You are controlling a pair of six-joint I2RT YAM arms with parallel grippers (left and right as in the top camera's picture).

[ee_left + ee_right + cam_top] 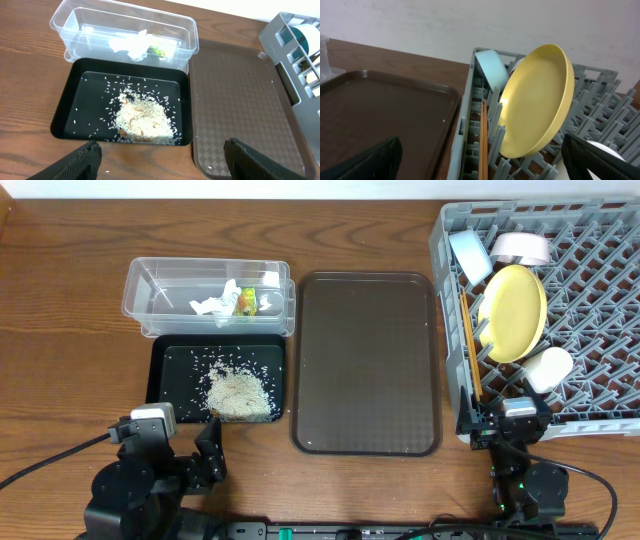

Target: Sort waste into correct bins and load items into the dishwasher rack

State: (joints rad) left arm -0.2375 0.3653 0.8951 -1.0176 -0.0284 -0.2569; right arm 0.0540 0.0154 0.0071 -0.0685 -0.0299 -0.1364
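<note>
Across the two-to-four-o'clock side of the overhead view, a grey rack (600, 300) with upright pegs. At the centre, a flat brown tray (365, 360), just beside the rack's nine-o'clock wall. At seven o'clock, the left gripper (161, 144), jaws spread wide and grasping nothing, facing the black tray (170, 375) at eight o'clock. At five o'clock, the right gripper (481, 139), its fingers reaching over the rack's six-o'clock wall, jaws likewise released and wide apart, nothing between them. At ten o'clock, a clear tub (160, 290), its six-o'clock edge meeting the black tray's twelve-o'clock edge. Inside the rack, toward its nine-o'clock side: a yellow plate (513, 312) on edge among the pegs; a light blue bowl (468, 255) on edge at the plate's eleven o'clock; a white bowl (520, 248) at its twelve o'clock; a pale cup (548, 368) just beside its five-o'clock rim. Along the rack's nine-o'clock channel, next to the plate, a pair of chopsticks (470, 345). Inside the tub, a crumpled tissue (212, 304), with a green-and-orange wrapper (246, 301) at its three o'clock. Inside the black tray, rice (240, 392) heaped toward five o'clock, loose grains scattered toward twelve.
</note>
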